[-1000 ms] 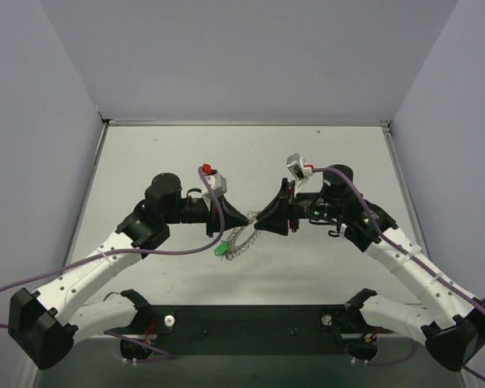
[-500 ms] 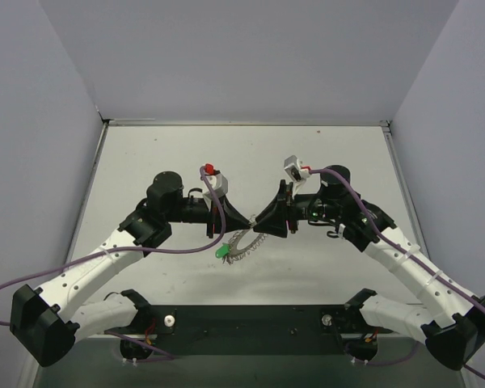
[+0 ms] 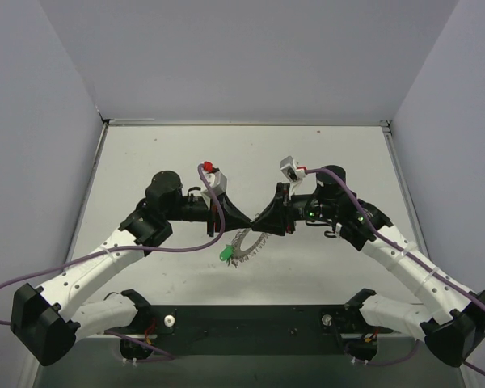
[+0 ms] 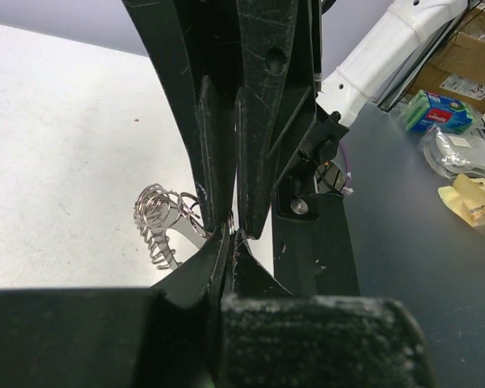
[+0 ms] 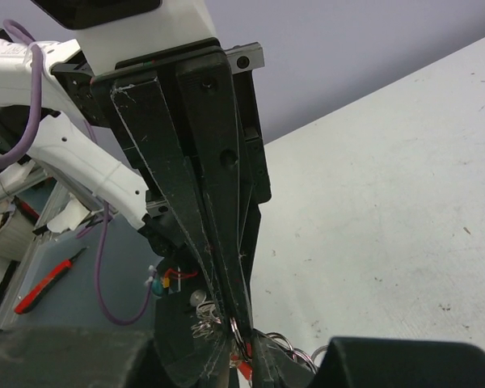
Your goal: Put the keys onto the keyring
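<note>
Left gripper [image 4: 230,236] is clenched, its two black fingers pressed together to a point, and a flat silver band of the keyring [image 4: 171,220] runs right up to that point, so it appears to pinch the keyring by its edge. Just below and to the left of the pinch the keyring's wavy, coil-like rim hangs clear above the worktop [image 3: 162,162], tilted rather than lying flat. At the keyring's lowest end, toward the arm bases, dangles the green-headed key [image 3: 225,254], the only key plain in the overhead view. Directly opposite across the top of the keyring, tip to tip with the left one, is the right gripper [image 3: 263,223]. Its fingers stand almost together with only a thin slit between them, and whether they actually grip anything cannot be told. In its own wrist view a small silver loop [image 5: 236,330] sits in that slit at the top of the keyring, with a red bit [image 5: 244,372] just under it; too little of it shows to say what it is. Beyond the keyring, the pale worktop stretches back to the far wall.
</note>
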Controlling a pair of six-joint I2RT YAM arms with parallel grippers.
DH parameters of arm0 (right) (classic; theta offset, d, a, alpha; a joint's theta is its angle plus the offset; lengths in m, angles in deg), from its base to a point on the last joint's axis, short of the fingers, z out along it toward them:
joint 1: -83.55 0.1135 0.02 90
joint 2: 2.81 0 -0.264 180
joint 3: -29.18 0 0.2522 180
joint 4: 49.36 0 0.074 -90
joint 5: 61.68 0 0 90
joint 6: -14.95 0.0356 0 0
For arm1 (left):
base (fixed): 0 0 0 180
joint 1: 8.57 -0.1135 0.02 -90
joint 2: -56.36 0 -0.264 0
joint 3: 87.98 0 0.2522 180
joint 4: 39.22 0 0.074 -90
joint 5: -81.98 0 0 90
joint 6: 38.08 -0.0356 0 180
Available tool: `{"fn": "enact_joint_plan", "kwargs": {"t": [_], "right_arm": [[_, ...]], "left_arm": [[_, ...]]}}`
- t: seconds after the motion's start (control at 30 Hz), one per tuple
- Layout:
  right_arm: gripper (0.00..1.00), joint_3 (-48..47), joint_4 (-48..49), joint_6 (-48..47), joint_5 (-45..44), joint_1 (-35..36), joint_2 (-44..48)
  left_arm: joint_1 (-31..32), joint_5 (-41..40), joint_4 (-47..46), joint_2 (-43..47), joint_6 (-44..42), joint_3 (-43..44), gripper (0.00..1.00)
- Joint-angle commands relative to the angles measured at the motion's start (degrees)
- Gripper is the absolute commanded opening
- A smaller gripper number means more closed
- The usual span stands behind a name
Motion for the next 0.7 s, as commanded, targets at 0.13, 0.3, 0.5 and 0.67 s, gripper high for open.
{"fn": "enact_joint_plan", "kwargs": {"t": [0.13, 0.3, 0.5, 0.67], "right_arm": [[0.00, 0.2, 5.3, 2.5, -0.5, 0.4, 0.2], [0.00, -1.1, 4.8, 2.9, -1.0, 0.3, -0.9], [0.00, -3.6, 1.7, 1.9, -1.0, 0.3, -2.6], [0.00, -4.0, -1.5, -0.4, -3.0, 0.3, -0.9]], "left_arm": [[0.3, 2.2, -6.5, 0.9, 1.6, 1.1, 0.00], [0.3, 0.9, -6.5, 2.1, 1.7, 0.6, 0.00], [0.0, -3.4, -6.5, 4.4, 1.6, 0.1, 0.24], [-1.1, -5.8, -6.9, 6.4, 2.6, -0.6, 0.45]]}}
